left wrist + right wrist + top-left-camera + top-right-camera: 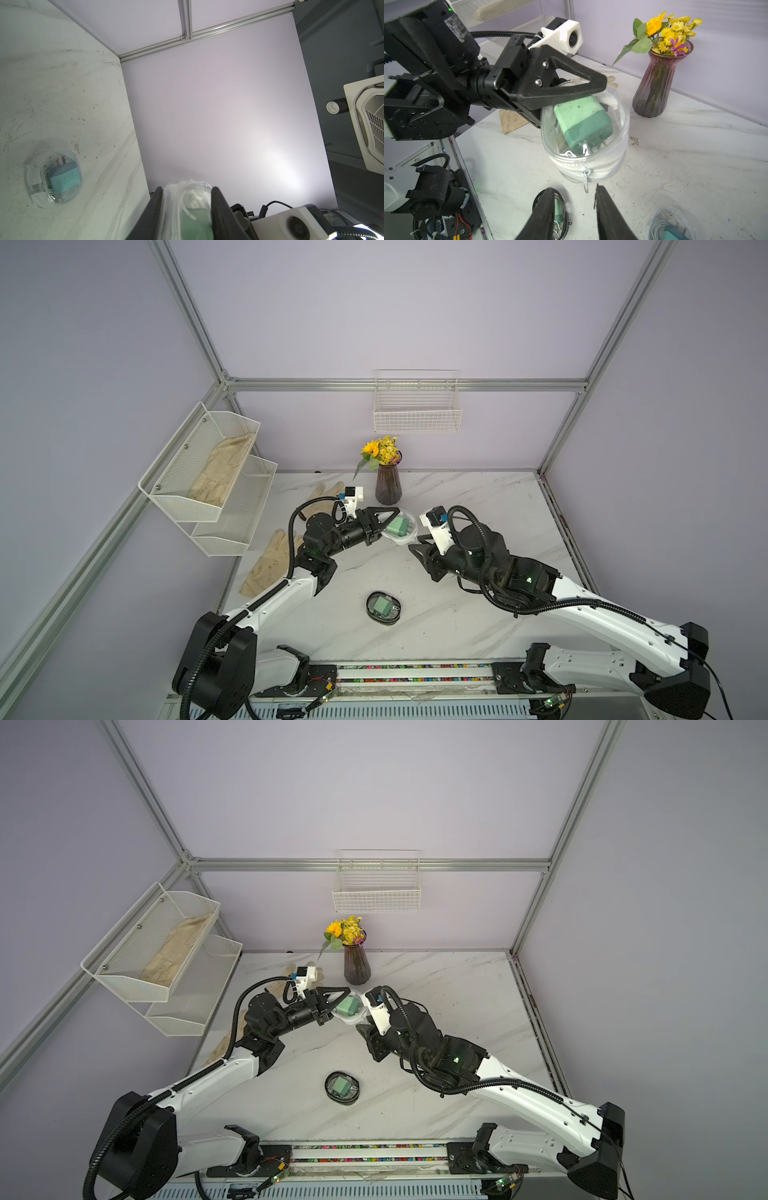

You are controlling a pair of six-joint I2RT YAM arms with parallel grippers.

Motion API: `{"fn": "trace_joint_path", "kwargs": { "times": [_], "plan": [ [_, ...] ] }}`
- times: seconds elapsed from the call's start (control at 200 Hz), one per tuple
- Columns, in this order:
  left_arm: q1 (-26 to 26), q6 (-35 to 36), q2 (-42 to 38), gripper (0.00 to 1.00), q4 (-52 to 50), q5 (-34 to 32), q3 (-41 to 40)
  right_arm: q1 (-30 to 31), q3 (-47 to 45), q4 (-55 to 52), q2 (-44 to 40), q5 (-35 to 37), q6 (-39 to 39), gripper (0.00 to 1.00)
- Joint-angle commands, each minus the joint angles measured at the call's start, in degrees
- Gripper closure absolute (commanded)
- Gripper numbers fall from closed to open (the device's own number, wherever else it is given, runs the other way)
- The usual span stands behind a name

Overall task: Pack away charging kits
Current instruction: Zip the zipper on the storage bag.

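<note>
My left gripper [388, 526] [187, 189] is shut on a clear oval case [401, 527] [349, 1007] [583, 133] and holds it above the table, in front of the vase. Inside the case are a mint-green charger [581, 120] and a white cable. The case's white zipper and its pull [585, 176] face my right gripper [415, 542] [574, 187]. That gripper is open just short of the pull, with nothing between its fingers. A black-rimmed case [383, 608] [342, 1088] with a green charger lies on the table nearer the front. Another clear case [56, 178] [671, 224] holds a light blue charger; the right arm hides it in both top views.
A purple vase of yellow flowers [387, 487] stands at the back of the table. Cream gloves [270, 560] lie on the table's left side. A two-tier mesh shelf [208, 477] on the left wall holds a glove. A wire basket [417, 410] hangs on the back wall.
</note>
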Motion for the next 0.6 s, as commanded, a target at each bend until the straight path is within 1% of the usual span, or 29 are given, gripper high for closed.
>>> {"fn": "trace_joint_path", "kwargs": {
  "times": [0.0,0.09,0.19,0.32,0.435,0.595],
  "plan": [
    [0.31,0.67,-1.86,0.78,2.68,1.36,5.43,0.26,0.54,1.08,0.03,-0.28,-0.18,0.64],
    [0.29,0.74,-1.86,0.78,2.68,1.4,5.51,0.26,0.63,1.52,0.65,0.04,-0.47,0.66],
    [0.35,0.68,-1.75,0.78,2.85,1.6,5.61,0.26,0.55,2.53,1.25,-0.23,-0.45,0.73],
    [0.38,0.73,-2.08,0.78,2.76,1.73,5.55,0.27,0.69,3.05,2.07,-0.31,-0.5,0.89],
    [0.46,0.83,-2.28,0.78,2.63,1.83,5.79,0.26,1.13,2.57,3.21,0.12,-0.1,1.0],
    [0.89,1.09,-2.89,0.78,1.82,2.22,5.74,0.26,1.85,0.48,2.66,4.23,0.09,1.0]
  ]
}}
